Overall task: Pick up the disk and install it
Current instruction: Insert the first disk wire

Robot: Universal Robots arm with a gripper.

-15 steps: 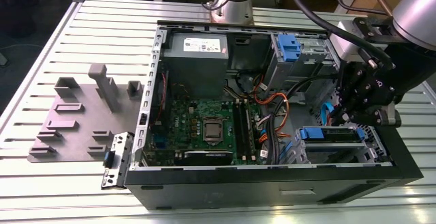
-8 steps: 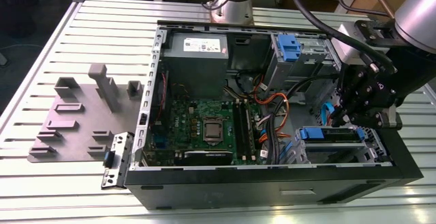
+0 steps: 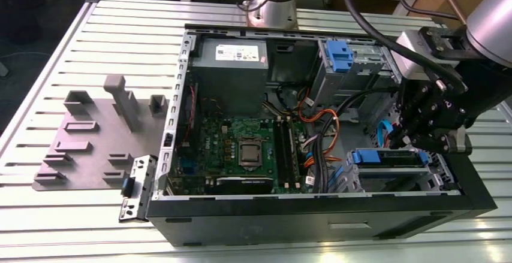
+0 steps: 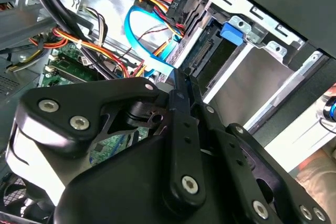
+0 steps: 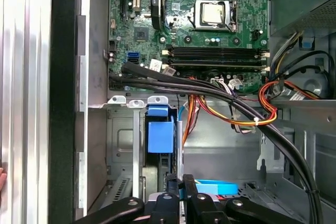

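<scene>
The disk (image 3: 385, 157) sits in the lower drive cage at the exterior view's right end of the open computer case. Its blue carrier rail faces outward, and the carrier's blue tab (image 5: 160, 136) shows in both wrist views (image 4: 233, 30). My gripper (image 3: 412, 140) hangs just above the cage, right of the disk and close to it. Its black fingers (image 4: 179, 90) are shut together with nothing between them. The fingertips (image 5: 171, 184) end beside a flat blue data cable (image 4: 152, 51). I cannot tell whether they touch the disk.
The case (image 3: 320, 215) lies open on a slatted metal table (image 3: 96, 215). Inside are the green motherboard (image 3: 240, 149), a grey power supply (image 3: 232, 56), an upper bay with another blue carrier (image 3: 339, 56), and loose orange, red and black cables (image 5: 252, 108). A grey fixture plate (image 3: 88, 137) lies at the exterior view's left.
</scene>
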